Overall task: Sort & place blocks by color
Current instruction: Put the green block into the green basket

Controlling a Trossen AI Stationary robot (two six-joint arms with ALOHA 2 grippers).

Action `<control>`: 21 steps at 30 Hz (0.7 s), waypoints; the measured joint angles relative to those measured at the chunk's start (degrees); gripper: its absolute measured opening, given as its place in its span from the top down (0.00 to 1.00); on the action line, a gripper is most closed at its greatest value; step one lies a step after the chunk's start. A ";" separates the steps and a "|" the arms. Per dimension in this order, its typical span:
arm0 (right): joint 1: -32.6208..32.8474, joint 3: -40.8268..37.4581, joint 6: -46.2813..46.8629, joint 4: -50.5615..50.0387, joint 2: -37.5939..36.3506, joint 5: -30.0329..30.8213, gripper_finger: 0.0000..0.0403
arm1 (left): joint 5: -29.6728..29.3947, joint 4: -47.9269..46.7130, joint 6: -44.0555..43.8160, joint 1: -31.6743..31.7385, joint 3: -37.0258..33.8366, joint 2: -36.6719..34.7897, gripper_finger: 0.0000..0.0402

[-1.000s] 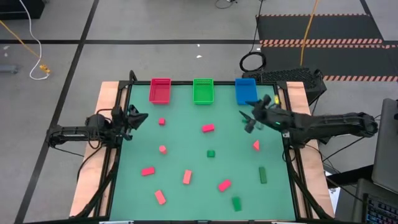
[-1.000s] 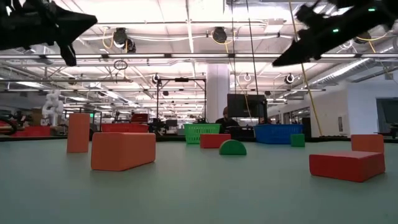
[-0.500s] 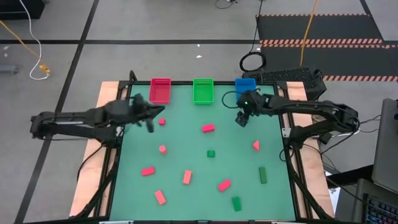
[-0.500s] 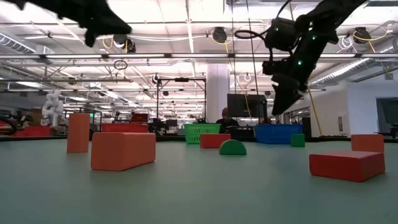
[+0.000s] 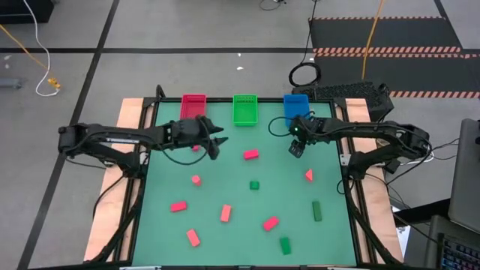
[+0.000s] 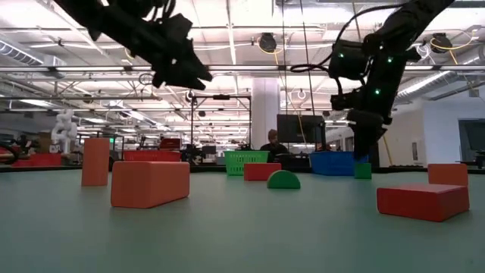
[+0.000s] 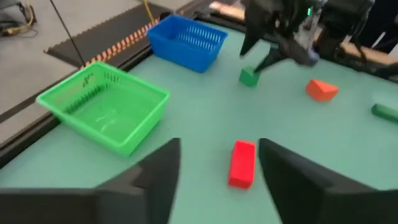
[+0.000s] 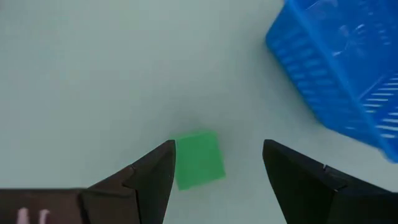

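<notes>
From above, the right gripper (image 5: 295, 149) hides a small green cube (image 8: 198, 159); its wrist view shows parted fingers straddling it near the blue bin (image 5: 295, 108), apparently not yet touching. The left gripper (image 5: 215, 142), fingers spread and empty, hangs over the green table (image 5: 225, 169) facing a red bar (image 7: 242, 163). Other blocks lie scattered; an overhead-lit workshop lies beyond.
</notes>
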 joint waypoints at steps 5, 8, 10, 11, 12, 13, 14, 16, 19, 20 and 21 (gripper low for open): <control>0.26 -3.66 -0.36 4.11 0.07 -0.55 0.41 | 0.02 8.01 -0.02 0.00 0.00 2.52 0.21; 0.24 -5.26 -1.14 7.09 0.02 -2.90 0.41 | 0.00 11.25 -0.91 0.00 0.00 3.40 0.13; 0.24 -6.32 -2.66 9.12 0.04 -3.30 0.41 | 0.00 12.48 -1.74 0.00 0.00 3.49 0.09; 0.24 -6.72 -2.96 9.85 0.04 -3.31 0.41 | -0.03 12.70 -2.05 0.00 0.00 3.49 0.08; 0.24 -7.02 -3.06 10.36 0.04 -3.28 0.41 | -0.04 12.72 -2.55 0.00 0.00 3.49 0.08; 0.24 -7.29 -3.19 10.67 0.04 -3.26 0.41 | -0.20 12.60 -2.94 0.00 0.00 3.49 0.07; 0.24 -7.50 -3.21 10.71 0.04 -3.28 0.41 | -0.31 12.53 -3.24 0.00 0.00 3.49 0.07; 0.24 -7.68 -3.45 10.75 0.04 -3.25 0.41 | -0.46 12.62 -4.00 0.00 0.00 3.49 0.07; 0.24 -7.69 -3.64 10.77 0.02 -3.23 0.41 | -0.48 12.63 -4.43 0.00 0.00 3.49 0.07; 0.24 -7.69 -3.63 10.76 0.02 -3.23 0.41 | -0.48 12.65 -4.66 0.00 0.00 3.49 0.07; 0.24 -7.69 -3.63 10.75 0.02 -3.23 0.41 | -0.48 12.65 -4.87 -0.10 0.00 3.49 0.07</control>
